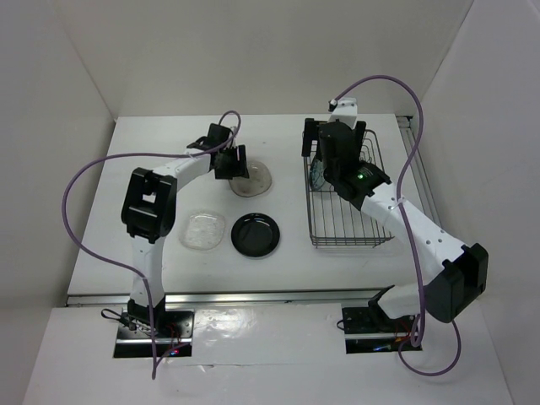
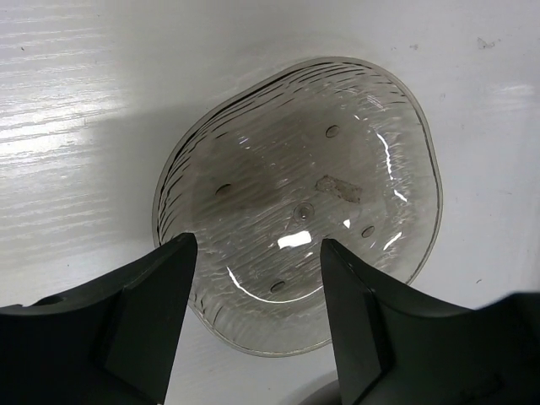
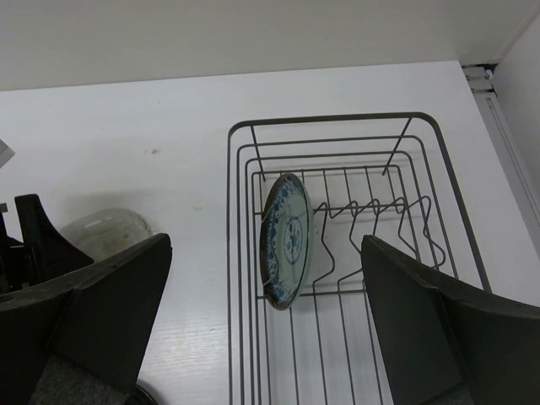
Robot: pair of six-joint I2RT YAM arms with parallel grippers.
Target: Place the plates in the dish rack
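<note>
White table (image 1: pixel 283 139) (3 white walls (image 1: pixel 253 51)).

Left arm (image 1: pixel 152 253), right arm (image 1: pixel 422 240): white links, black joint housings, trailing purple cable (image 1: pixel 65 207) each; green indicator light (image 1: pixel 361 176) on right.

Bright, even overhead light; shadows soft. Glare streaks on my worktop (image 2: pixel 76 143) in left wrist view, specular spots on the beige plate (image 2: pixel 295 194). My right tool (image 3: pixel 266 253) fingers (image 3: pixel 101 312) soft-focus close up.
</note>
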